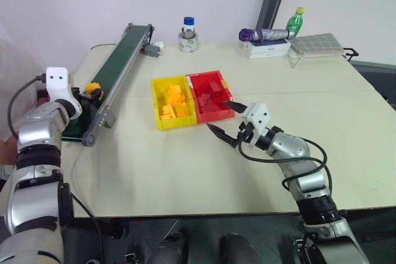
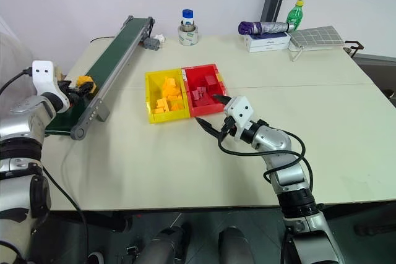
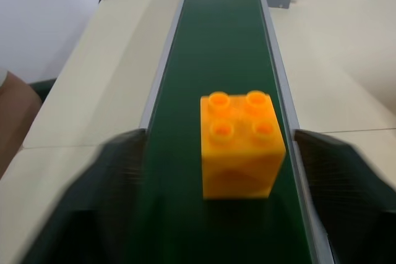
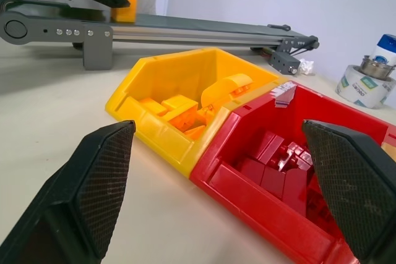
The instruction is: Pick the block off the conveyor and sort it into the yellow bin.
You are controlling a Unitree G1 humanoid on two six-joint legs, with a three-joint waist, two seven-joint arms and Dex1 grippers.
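Left gripper (image 3: 213,171): at the near end of the conveyor (image 1: 120,63), fingers (image 3: 114,183) parted, one on each side of the block (image 3: 240,146) and not seen touching it. Block: yellow-orange, four studs on top, upright on the green belt between the grey rails. Right gripper (image 1: 224,117): over the table (image 1: 185,171) just beside the near corner of the red bin (image 1: 230,86), fingers spread wide, nothing between them. Yellow bin (image 1: 156,100): at mid-table, joined to the red bin along one long side, holding several yellow blocks (image 1: 173,100). Red bin: holding red blocks (image 1: 209,100). Conveyor: runs along the table's left part from about mid-table toward the far side; a small grey box (image 1: 151,49) at its far end. Far edge of table: roll of tape (image 1: 188,42) with a blue-capped bottle (image 1: 189,26) standing in it, folded purple umbrella (image 1: 263,34) on a white box (image 1: 268,47), green bottle (image 1: 295,21), grey mesh rack (image 1: 317,44).
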